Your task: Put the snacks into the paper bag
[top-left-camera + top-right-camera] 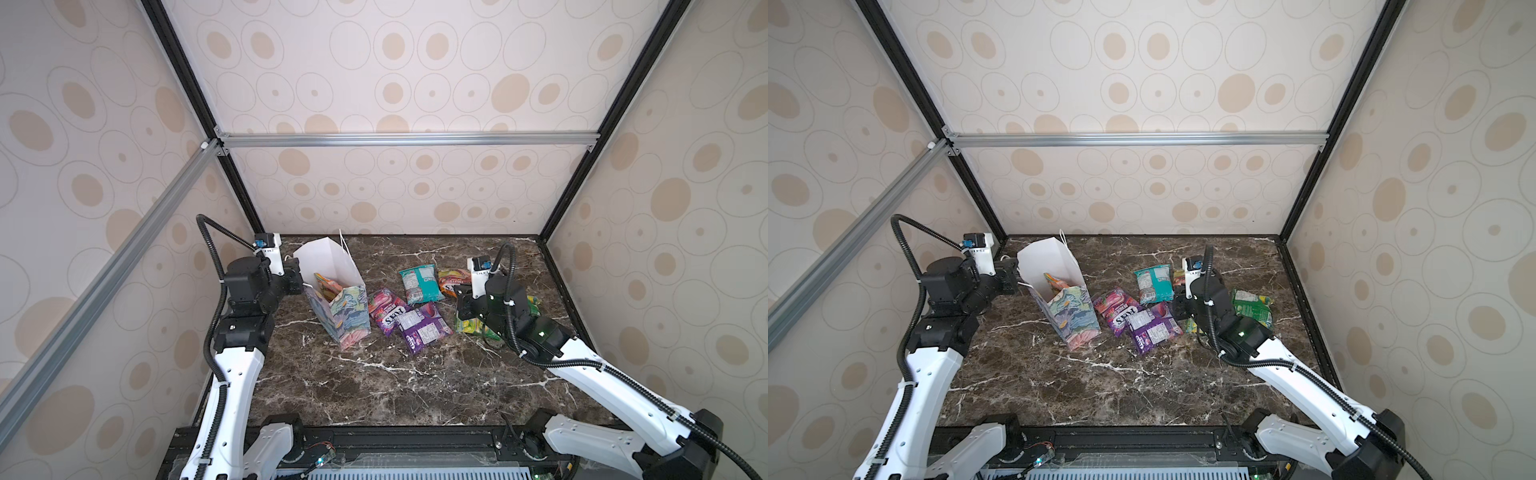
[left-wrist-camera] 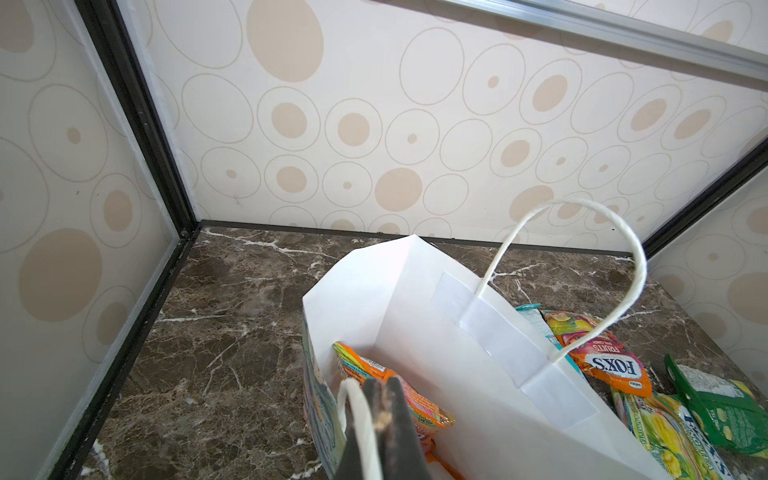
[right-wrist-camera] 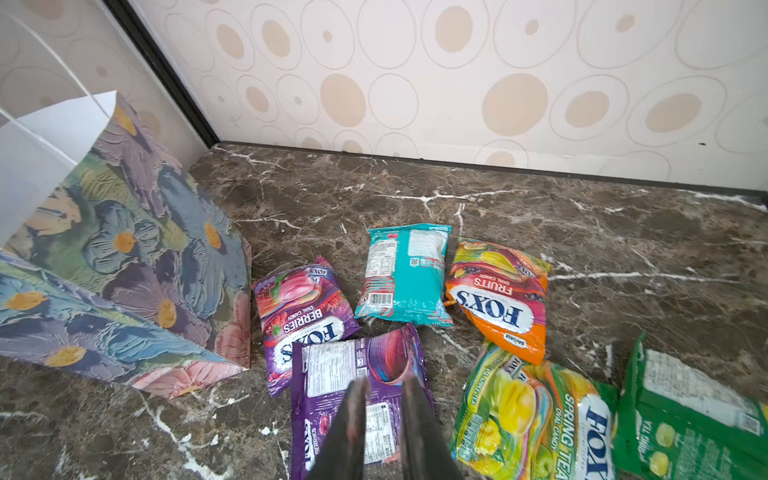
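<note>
Left jaws are pressed together, pinching the near cord handle [image 2: 365, 428] of the paper bag [image 1: 347, 320]. The bag stands at 9 o'clock of the loose snacks [image 1: 419, 286], with at least two packets inside. Right jaws are slightly spread with nothing between them, hovering over the purple packet [image 3: 332, 365] at 4 o'clock of the bag.

Likely risks:
- The bag is light and held by one cord only, so a tug could tip it or fold the mouth shut.
- The far handle [image 2: 582, 203] arches over the opening and could snag a packet going in.
- The purple packet overlaps the berries packet [image 3: 299, 307], so a grab may drag both.
- The film is slick and lies flat on a hard desk [image 1: 374, 395], so the jaws may skid or only nip a wrinkle.

Materials:
- Bag: thin creased paper, white inside, with a floral print outside that looks like thick brushstrokes. Cords are soft and twisted.
- Packets: glossy crinkled pillow shapes with crimped ends.
- Desk: dark, polished, marble-look.
</note>
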